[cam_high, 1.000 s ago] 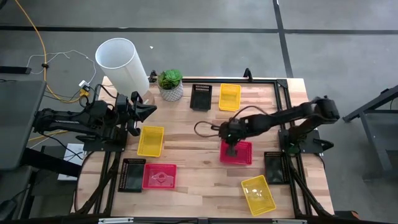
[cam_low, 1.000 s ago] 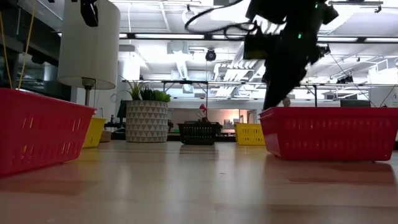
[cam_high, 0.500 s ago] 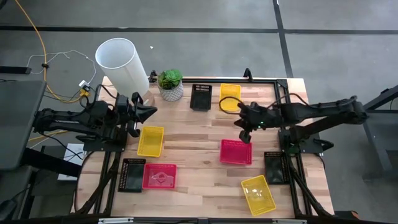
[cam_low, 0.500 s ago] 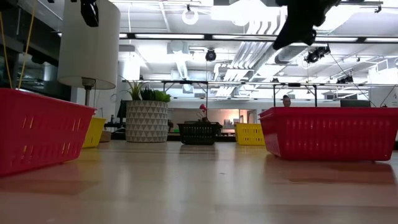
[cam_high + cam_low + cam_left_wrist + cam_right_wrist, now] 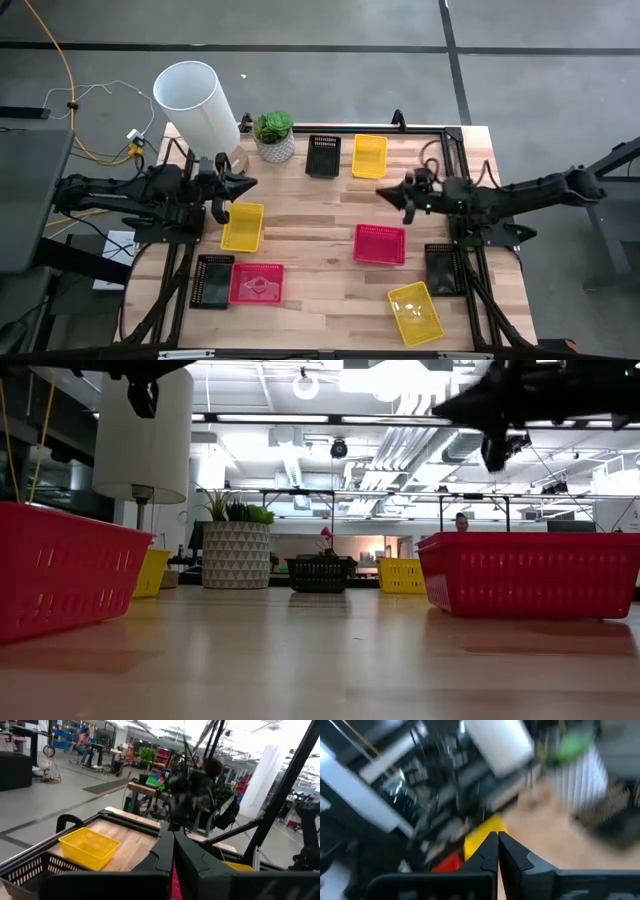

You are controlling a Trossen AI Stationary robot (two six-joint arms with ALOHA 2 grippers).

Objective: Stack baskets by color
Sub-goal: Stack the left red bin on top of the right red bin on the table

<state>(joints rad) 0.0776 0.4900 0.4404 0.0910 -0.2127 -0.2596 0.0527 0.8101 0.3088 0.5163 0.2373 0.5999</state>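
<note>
Several baskets lie flat on the wooden table: yellow ones, pink-red ones, and black ones. None is stacked on another. My right gripper hangs level above the table, between the far yellow basket and the right pink-red basket. It is shut with nothing in it. My left gripper is shut too, with nothing in it. It sits level at the table's left edge, above the far end of the left yellow basket.
A white pot with a green plant and a big white cylinder stand at the far left. Bare wood lies in the table's middle. Dark frame rails run along the left and right edges.
My right gripper has risen out of the right pink-red basket and drawn back toward the table's right edge. It has tipped from pointing down to level and has stayed shut. The basket has kept its place.
</note>
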